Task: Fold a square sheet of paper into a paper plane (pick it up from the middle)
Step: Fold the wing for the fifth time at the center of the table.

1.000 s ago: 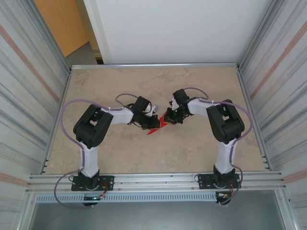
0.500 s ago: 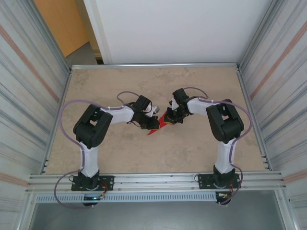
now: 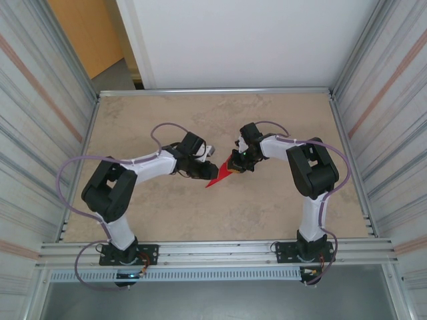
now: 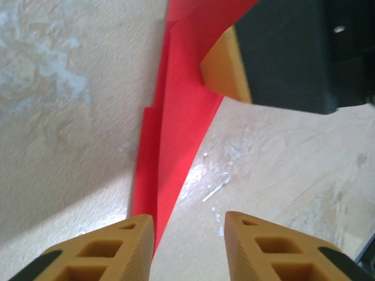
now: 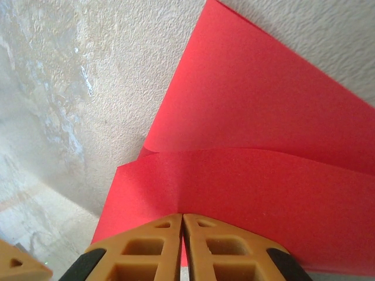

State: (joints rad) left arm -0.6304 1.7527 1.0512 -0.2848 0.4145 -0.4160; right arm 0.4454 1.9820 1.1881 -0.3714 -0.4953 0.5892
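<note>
On the bare tabletop (image 3: pixel 280 120), the right end effector (image 5: pixel 183 227) presses the folded red paper (image 3: pixel 219 177) down. The left end effector (image 4: pixel 188 229) sits open and empty at the paper's pointed tip, with corrugated walls (image 3: pixel 40 133) around.

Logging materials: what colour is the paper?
The paper is plain bright red; right wrist view shows it best.

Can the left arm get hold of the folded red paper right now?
Probably yes. The left gripper is open, and the narrow end of the folded bright red paper sheet lies just by its fingers with nothing between. The right gripper presses down on the far end.
</note>
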